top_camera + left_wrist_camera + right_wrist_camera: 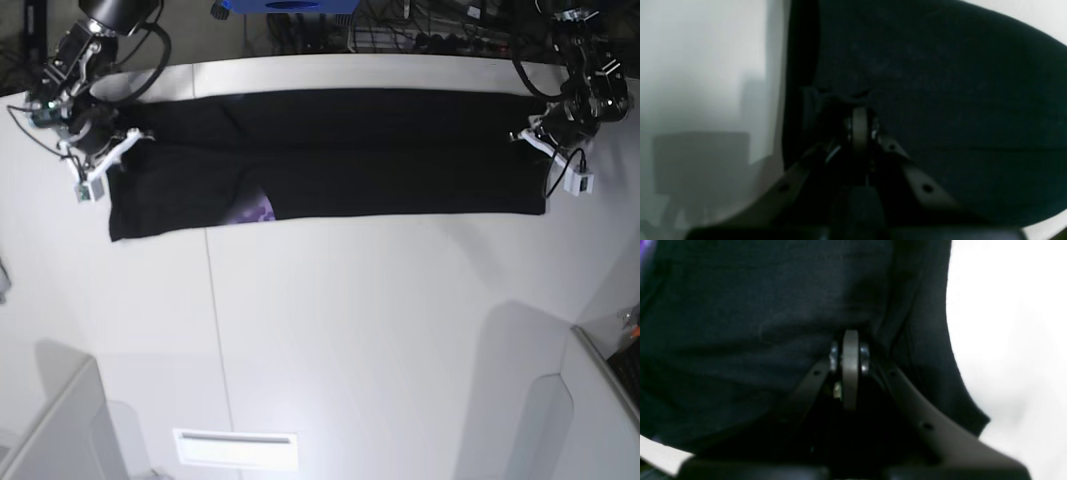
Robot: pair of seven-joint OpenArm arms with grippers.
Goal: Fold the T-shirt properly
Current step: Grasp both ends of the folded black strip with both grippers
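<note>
- The T-shirt (330, 150) is lying as a long black band across the upper part of the base view on the white table (350, 330); it is looking already folded lengthwise, a purple print (252, 210) peeking out lower left; crosswise folds are remaining, I judge
- The right gripper (850, 340) is clenching cloth at the band's left end
- The left gripper (860, 116) is pinching the right end
</note>
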